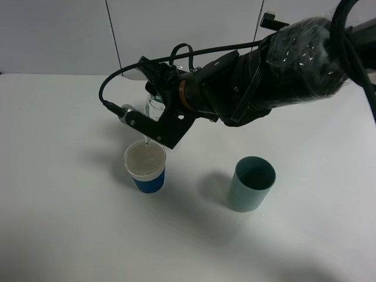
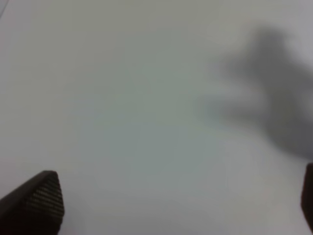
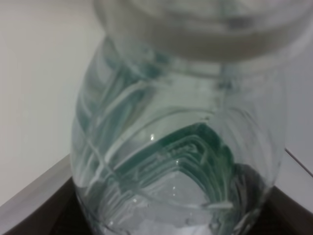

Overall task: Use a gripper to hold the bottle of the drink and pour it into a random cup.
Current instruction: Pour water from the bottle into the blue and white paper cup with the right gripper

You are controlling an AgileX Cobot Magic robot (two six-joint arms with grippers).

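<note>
Black-jawed and clamped tight, my right gripper (image 1: 154, 120) holds the small clear green-labelled plastic bottle (image 3: 176, 147) tipped above the short blue-sleeved white cup (image 1: 145, 170), mid-pour; next, I judge, comes steadying the tilt, then righting it before overflow.

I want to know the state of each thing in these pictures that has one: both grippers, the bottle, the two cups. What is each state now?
right gripper: shut on the bottle, above the blue-sleeved cup.
bottle: held; a thin stream falls from it.
blue-sleeved cup: upright, partly filled.
teal cup: upright, standing apart, untouched.
left gripper: open, holding nothing.
</note>
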